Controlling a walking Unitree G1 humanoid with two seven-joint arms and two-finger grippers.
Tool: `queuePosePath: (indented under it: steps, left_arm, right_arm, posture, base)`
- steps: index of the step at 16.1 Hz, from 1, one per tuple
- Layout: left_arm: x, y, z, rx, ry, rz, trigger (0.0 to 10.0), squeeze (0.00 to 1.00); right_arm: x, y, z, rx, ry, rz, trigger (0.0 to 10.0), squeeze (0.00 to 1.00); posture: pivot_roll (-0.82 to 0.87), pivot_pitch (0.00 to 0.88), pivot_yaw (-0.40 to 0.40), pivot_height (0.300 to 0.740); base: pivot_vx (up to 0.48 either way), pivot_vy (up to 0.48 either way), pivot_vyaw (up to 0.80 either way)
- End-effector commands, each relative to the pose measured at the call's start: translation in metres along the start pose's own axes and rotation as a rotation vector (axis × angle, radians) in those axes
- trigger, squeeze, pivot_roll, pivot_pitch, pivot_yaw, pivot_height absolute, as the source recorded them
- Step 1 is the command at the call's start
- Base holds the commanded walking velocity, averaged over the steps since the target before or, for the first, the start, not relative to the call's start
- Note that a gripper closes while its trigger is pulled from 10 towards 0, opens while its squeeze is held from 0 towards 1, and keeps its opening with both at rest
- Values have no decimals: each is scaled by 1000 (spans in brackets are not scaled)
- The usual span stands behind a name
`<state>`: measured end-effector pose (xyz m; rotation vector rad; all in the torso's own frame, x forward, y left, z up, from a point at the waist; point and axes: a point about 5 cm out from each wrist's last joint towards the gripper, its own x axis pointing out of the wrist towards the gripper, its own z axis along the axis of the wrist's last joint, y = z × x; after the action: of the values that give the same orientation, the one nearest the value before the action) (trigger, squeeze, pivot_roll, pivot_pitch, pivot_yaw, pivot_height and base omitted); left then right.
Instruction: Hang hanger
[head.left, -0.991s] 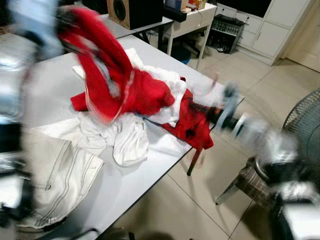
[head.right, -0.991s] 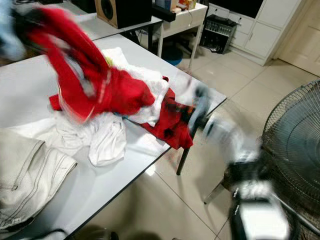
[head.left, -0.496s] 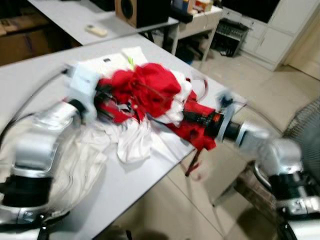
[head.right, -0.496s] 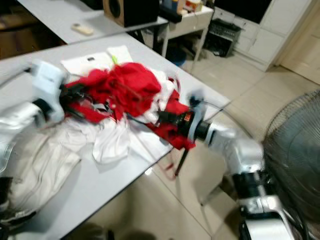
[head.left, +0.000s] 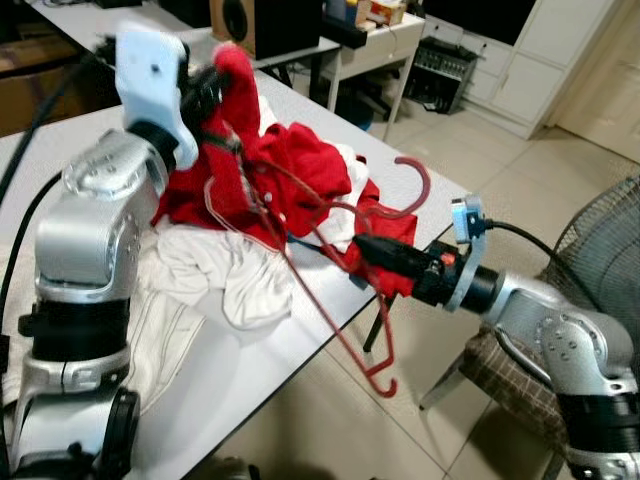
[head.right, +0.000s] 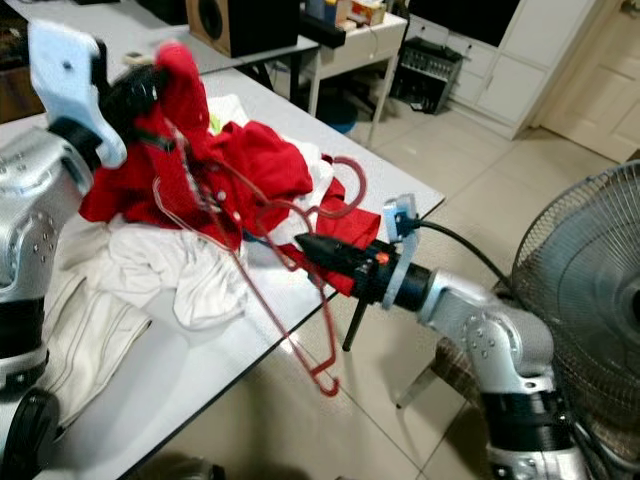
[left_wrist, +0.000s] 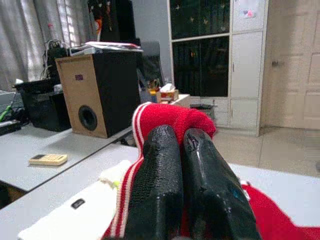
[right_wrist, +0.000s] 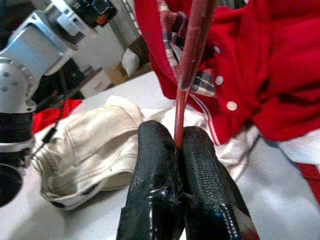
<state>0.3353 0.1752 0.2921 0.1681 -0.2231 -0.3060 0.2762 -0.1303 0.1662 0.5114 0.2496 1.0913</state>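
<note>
Left eye view, left claw: raised above the desk, clamped on a fold of the red shirt.
Left eye view, hanger: red, tangled in the shirt, its hook over the desk, one end hanging below the edge.
Right eye view, right claw: at the desk edge, pinching the hanger.
Left wrist view: fingers pressed together on red cloth.
Right wrist view: fingers nipping the hanger's rod; white trousers behind.

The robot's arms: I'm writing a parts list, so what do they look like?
Both arms are silver metal with rounded joints and black cables. The left gripper and right gripper each have two long, textured black fingers; white camera brackets sit at the wrists.
</note>
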Motion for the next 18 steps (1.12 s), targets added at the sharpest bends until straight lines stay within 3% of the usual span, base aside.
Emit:
queuePosePath:
  steps: [1, 2, 6, 8, 10, 12, 13, 14, 15, 17, 18]
  left_arm:
    - [4, -3, 11, -13, -43, -35, 0, 0]
    - [5, -6, 14, -16, -53, -60, 0, 0]
    - [6, -1, 20, 6, -75, -35, 0, 0]
    - [0, 18, 23, 71, -48, 15, 0, 0]
    - [-14, 56, 18, 183, 19, 137, 0, 0]
    - [-27, 82, 39, 213, -53, 195, 0, 0]
    - [-31, 86, 47, 208, -90, 201, 0, 0]
    - [-34, 86, 51, 184, -108, 163, 0, 0]
    - [-34, 65, 21, 172, 27, 25, 0, 0]
    - [-37, 37, -18, 107, 150, -80, 0, 0]
    - [-39, 13, -43, 87, 231, -132, 0, 0]
  right_arm:
    - [1, 1, -3, 31, 0, -16, 10000, 0]
    - [3, -6, -10, 87, -2, -68, 10000, 0]
    - [-3, -22, -22, 161, 9, -182, 10000, 0]
    - [-20, -43, -15, 128, -22, -332, 10000, 0]
    - [-30, -41, 20, 33, -107, -313, 10000, 0]
    - [-31, -22, 69, -120, -209, -218, 10000, 0]
    - [-31, -15, 82, -141, -249, -178, 10000, 0]
    - [-29, -9, 89, -156, -254, -144, 10000, 0]
    - [-26, -21, 66, -156, -138, -215, 10000, 0]
    - [-24, -33, 37, -124, -42, -271, 10000, 0]
    - [-23, -38, 15, -100, 31, -331, 10000, 0]
  posture:
    - [-68, 0, -49, 740]
    - [-64, 0, -50, 740]
    - [-60, 0, -50, 740]
    - [-58, 0, -46, 740]
    - [-62, 0, -41, 740]
    - [-62, 0, -41, 740]
    - [-63, 0, -46, 740]
    - [-63, 0, -46, 740]
    - [-59, 0, -55, 740]
    - [-59, 0, -57, 740]
    - [-67, 0, -57, 740]
  base:
    - [0, 0, 0]
    - [0, 0, 0]
    - [0, 0, 0]
    - [0, 0, 0]
    - [0, 0, 0]
    - [0, 0, 0]
    - [0, 0, 0]
    - [0, 0, 0]
    - [0, 0, 0]
    - [0, 0, 0]
    - [0, 0, 0]
